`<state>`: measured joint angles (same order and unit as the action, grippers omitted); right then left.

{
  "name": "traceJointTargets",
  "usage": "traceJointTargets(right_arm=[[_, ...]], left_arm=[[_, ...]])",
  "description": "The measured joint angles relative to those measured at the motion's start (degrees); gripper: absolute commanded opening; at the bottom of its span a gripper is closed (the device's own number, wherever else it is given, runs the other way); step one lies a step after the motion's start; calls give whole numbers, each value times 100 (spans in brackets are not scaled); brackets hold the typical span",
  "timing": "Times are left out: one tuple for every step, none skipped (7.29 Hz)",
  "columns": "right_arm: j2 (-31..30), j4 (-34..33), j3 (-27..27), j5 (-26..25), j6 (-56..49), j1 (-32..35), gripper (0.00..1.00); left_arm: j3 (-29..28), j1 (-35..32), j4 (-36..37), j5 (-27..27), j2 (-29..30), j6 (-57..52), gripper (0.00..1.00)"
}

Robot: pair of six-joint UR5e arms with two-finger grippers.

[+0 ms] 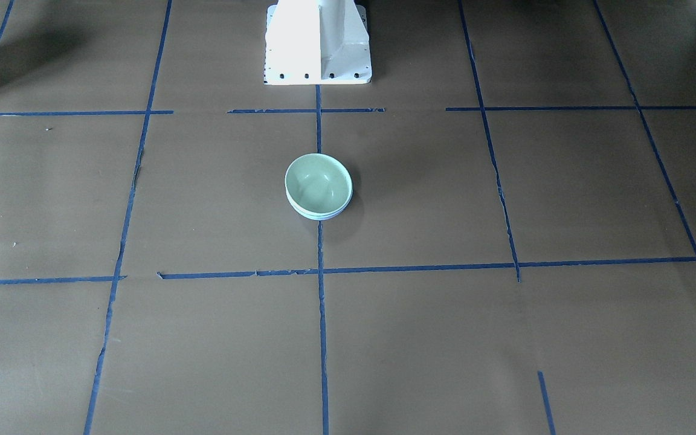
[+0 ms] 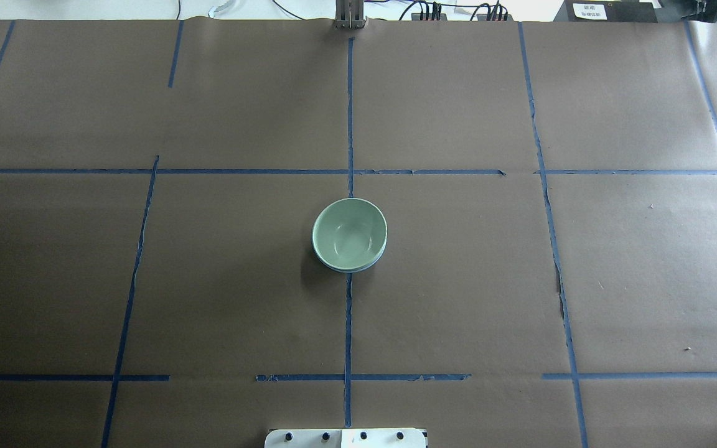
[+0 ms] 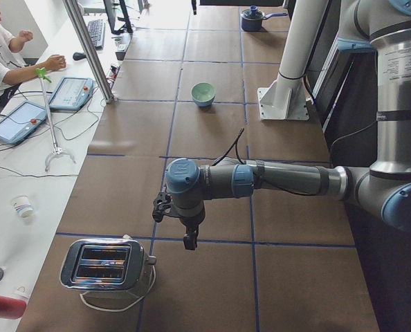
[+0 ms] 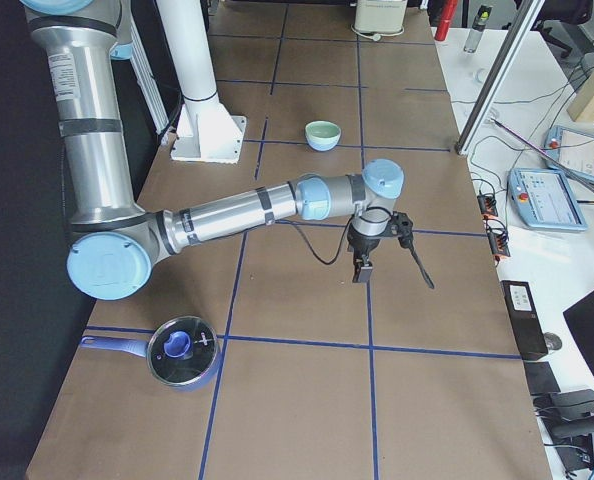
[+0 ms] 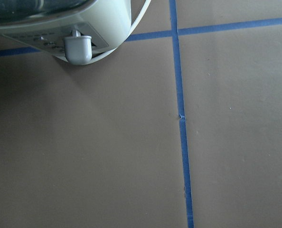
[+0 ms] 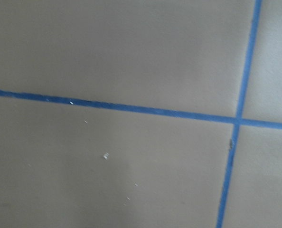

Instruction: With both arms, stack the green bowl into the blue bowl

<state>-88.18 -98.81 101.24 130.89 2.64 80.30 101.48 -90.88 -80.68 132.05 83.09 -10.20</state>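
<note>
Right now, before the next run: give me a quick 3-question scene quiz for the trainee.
1. True or false: the green bowl sits nested in the blue bowl.
2. What stands closest to the left gripper? A) toaster B) pot C) keyboard
3. Which touches the bowls, the left gripper or the right gripper?
Key: 1 true; 2 A; 3 neither, both hang well away from the bowls.

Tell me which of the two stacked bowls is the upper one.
The small round pale mint-green plastic bowl is on top: its whole inside shows, while the pale periwinkle-blue bowl shows only as a thin band under its rim.
</note>
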Motion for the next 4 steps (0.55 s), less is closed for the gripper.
traceJointTargets(right_arm=[[-481,5,120,-1,-472,311,100],[-814,6,159,-13,-713,492,100],[-1056,9,143,-35,-824,574,100],[-1242,81,141,-40,-858,611,100]], left_arm=[[25,0,-16,0,-7,-11,100],[45,3,-23,5,-12,-17,100],[60,10,-25,10,-20,-22,100],[62,14,-26,10,-25,-24,100]])
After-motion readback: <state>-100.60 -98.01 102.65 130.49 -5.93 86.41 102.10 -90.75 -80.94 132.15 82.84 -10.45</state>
